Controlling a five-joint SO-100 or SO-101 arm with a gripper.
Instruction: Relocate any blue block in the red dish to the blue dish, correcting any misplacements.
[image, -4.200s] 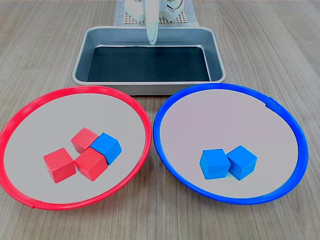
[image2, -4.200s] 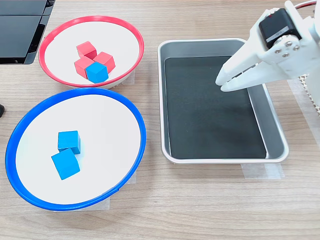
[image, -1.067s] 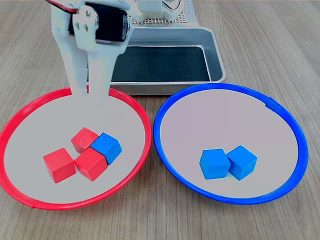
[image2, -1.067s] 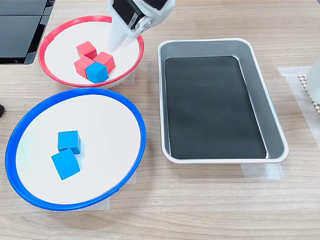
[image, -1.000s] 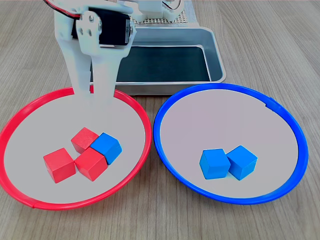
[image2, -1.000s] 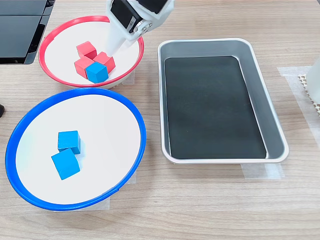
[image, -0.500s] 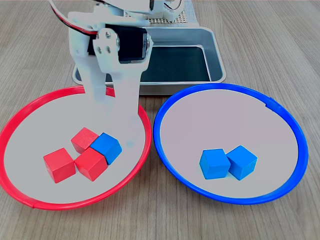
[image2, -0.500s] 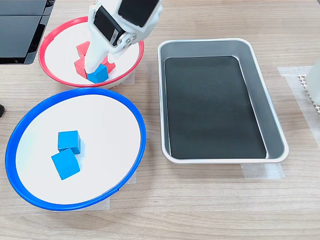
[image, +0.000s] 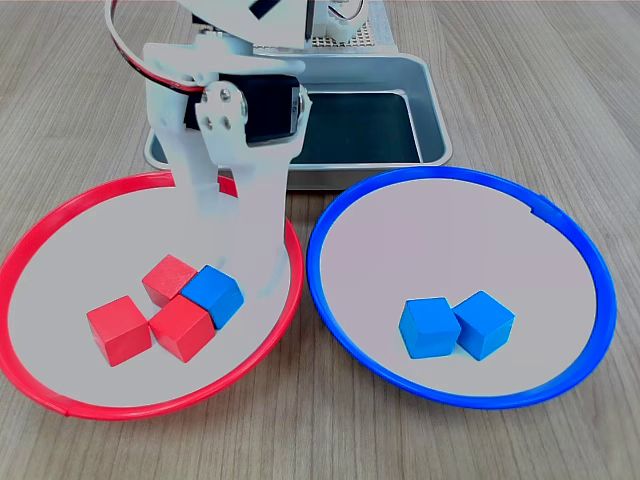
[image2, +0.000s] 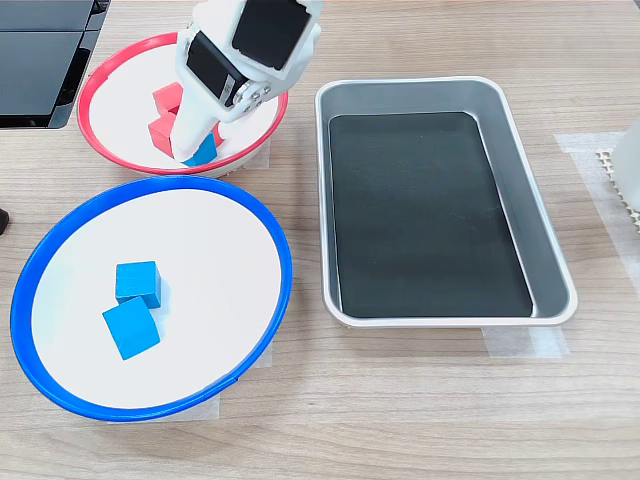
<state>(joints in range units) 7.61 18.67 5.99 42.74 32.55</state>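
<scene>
The red dish (image: 120, 183) (image2: 80, 105) holds three red cubes (image: 119, 329) and one blue block (image: 213, 295) (image2: 206, 152) touching them. My white gripper (image: 237, 255) (image2: 188, 150) reaches down into this dish and stands open. In the first exterior view its longer finger (image: 265, 285) ends just right of the blue block, while the shorter finger (image: 205, 200) is behind the cubes. In the second exterior view it hides part of the block. The blue dish (image: 460, 172) (image2: 285, 270) holds two blue blocks (image: 430, 327) (image: 484, 324) side by side.
A rectangular metal tray (image: 430, 100) (image2: 322, 200) with a dark floor lies beyond the dishes, with nothing in it. The arm's base (image: 330, 20) stands behind the tray. A black device (image2: 40, 60) lies at the second exterior view's upper left.
The gripper swung from over the tray to the red dish, then lowered beside the blue block with its fingers spread wider. No block has moved.
</scene>
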